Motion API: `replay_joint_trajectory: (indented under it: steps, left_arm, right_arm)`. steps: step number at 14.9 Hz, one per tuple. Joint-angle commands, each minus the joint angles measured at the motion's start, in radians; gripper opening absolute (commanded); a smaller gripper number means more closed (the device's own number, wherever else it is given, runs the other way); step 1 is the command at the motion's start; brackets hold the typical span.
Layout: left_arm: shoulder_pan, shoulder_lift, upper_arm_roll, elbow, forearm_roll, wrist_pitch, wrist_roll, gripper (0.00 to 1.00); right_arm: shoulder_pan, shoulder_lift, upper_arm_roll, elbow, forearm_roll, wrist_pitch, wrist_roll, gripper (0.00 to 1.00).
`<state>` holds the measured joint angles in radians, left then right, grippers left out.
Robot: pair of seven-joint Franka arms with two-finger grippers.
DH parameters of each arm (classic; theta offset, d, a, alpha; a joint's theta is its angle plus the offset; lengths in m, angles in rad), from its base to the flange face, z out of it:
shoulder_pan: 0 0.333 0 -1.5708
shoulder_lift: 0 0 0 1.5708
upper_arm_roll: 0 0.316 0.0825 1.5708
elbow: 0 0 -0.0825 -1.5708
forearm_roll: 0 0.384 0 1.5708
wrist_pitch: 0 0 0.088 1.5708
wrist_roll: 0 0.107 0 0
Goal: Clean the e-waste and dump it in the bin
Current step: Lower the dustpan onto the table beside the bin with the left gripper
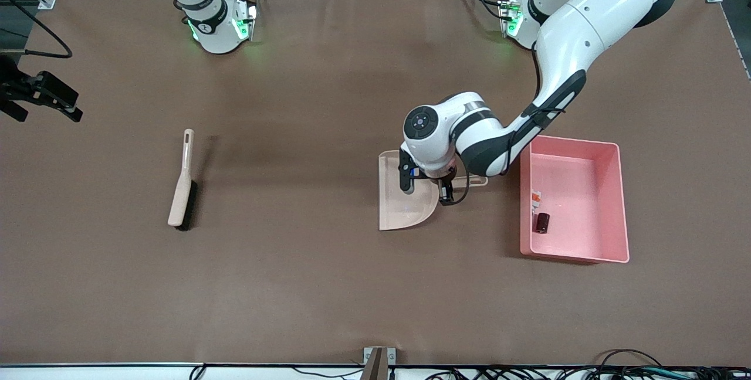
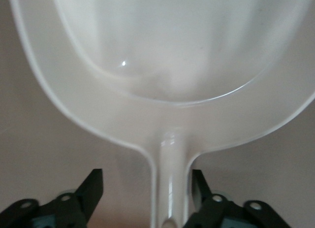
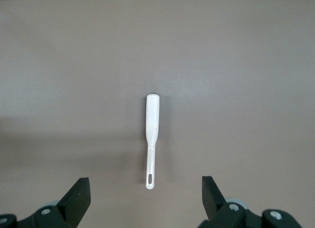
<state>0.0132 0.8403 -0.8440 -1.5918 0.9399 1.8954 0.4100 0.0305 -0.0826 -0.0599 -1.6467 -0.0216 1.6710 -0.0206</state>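
1. While the left hand [image 1: 447,187] straddles the dustpan [image 1: 405,201] handle unclenched, you see both e-waste [image 1: 540,221] pieces in the bin [image 1: 610,204].
2. The dark piece's long axis points toward the front camera.
3. Your right hand [image 3: 145,201] waits released above the brush [image 1: 181,183].

The bin [image 1: 610,204] sits on the surface [image 1: 305,286] toward the left arm's end, and both e-waste pieces lie in it — the block [image 1: 536,196] just beside the cylinder [image 1: 541,223], which is nearer the front camera. The dustpan [image 1: 405,207] lies beside the bin, its handle [image 1: 476,180] pointing toward it. The brush [image 1: 181,183] lies well apart, toward the right arm's end.
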Motion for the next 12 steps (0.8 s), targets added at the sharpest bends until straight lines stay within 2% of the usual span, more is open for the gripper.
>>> replay_joint_trajectory:
  steps: [1, 4, 6, 8, 12]
  left_arm:
    - [0.017, -0.075, -0.009, 0.05, -0.053, -0.074, -0.01, 1.0]
    - [0.06, -0.101, -0.009, 0.157, -0.073, -0.105, -0.025, 1.0]
    - [0.117, -0.107, -0.01, 0.197, -0.153, -0.107, -0.062, 1.0]
    - [0.178, -0.17, -0.01, 0.197, -0.216, -0.108, -0.155, 1.0]
    - [0.189, -0.268, 0.005, 0.2, -0.262, -0.114, -0.338, 1.0]
  right_arm:
    - [0.005, -0.023, 0.003, -0.018, 0.009, 0.003, 0.011, 1.0]
    - [0.008, -0.025, 0.003, -0.018, 0.009, -0.001, 0.011, 1.0]
    - [0.008, -0.023, 0.003, -0.018, 0.009, 0.001, 0.01, 1.0]
    - [0.008, -0.023, 0.003, -0.018, 0.009, 0.003, 0.01, 1.0]
    - [0.008, -0.023, 0.003, -0.013, 0.008, 0.003, 0.008, 1.0]
